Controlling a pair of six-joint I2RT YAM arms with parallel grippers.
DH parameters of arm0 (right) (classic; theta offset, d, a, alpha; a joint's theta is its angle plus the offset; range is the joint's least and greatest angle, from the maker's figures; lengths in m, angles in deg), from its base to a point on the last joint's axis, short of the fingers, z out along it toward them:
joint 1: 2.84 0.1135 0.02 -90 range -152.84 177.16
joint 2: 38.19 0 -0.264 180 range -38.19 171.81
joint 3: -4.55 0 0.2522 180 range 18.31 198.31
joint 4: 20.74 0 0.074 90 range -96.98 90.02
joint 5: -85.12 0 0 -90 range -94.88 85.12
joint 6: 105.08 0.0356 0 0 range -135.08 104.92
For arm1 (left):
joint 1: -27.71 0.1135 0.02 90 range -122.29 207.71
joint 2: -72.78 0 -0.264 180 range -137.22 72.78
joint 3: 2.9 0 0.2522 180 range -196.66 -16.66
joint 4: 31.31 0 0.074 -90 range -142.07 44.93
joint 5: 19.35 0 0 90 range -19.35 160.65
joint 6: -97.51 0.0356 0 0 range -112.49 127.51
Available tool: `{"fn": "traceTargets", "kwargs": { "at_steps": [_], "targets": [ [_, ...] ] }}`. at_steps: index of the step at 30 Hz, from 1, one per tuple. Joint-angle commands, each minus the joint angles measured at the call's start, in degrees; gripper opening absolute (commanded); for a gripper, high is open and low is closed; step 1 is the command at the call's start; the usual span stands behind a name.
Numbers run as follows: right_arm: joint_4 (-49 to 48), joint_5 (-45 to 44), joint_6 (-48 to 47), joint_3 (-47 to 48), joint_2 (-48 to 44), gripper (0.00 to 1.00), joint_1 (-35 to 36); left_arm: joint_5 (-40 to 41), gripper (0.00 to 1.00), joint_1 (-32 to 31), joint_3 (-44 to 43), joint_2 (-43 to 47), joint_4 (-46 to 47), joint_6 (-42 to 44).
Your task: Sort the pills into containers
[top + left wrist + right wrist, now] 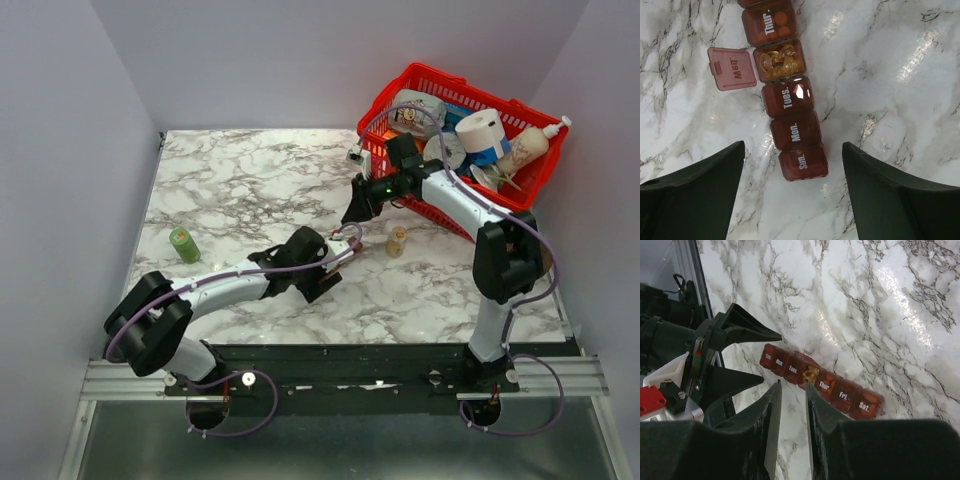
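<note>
The containers are a dark red-brown strip (792,112) with compartments labelled Sun. to Sat., lying on the marble table. It also shows in the right wrist view (826,384). The Wed lid (733,68) is flipped open, and yellow-amber pills (779,60) fill that compartment. Orange pills (779,20) show through the Thur lid. My left gripper (795,200) is open and empty, just off the Sun. end of the strip. My right gripper (793,386) hovers above the strip near the Wed compartment, its jaws a narrow gap apart with nothing between them.
A red wire-mesh basket (388,95) full of bottles and rolls stands at the back right. A small tan bottle (397,242) stands right of the grippers. A green-capped bottle (184,244) stands at the left. Both arms meet mid-table.
</note>
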Motion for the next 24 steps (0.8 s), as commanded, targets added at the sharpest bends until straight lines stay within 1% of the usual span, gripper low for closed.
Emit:
{"fn": "traceTargets", "kwargs": {
  "at_steps": [1,7,11,14,15,17,24],
  "targets": [
    [1.9,0.6,1.6,3.2,2.9,0.33,1.3,4.2,0.85,-1.3,-0.6,-2.3,-0.4,-2.9],
    [2.8,-0.7,2.5,5.0,6.1,0.33,2.5,8.1,0.79,-2.0,-3.4,-5.7,-2.7,-4.8],
    [2.7,-1.6,4.1,6.5,7.9,0.32,3.4,9.2,0.73,-2.2,-3.4,-5.8,-3.3,-4.4],
    [2.5,-1.6,5.5,7.8,10.0,0.30,3.9,9.0,0.62,-2.2,-3.0,-5.7,-3.3,-3.7],
    [2.5,-1.6,5.8,8.9,10.5,0.29,4.1,8.9,0.56,-2.2,-3.0,-5.7,-3.3,-3.4],
    [2.4,-1.6,6.6,9.8,11.5,0.29,4.3,8.3,0.52,-2.2,-2.8,-5.6,-3.1,-2.9],
    [2.4,-1.6,8.2,13.2,15.6,0.27,5.6,6.2,0.49,-2.2,-1.2,-5.0,-1.6,-1.9]
  ]
}}
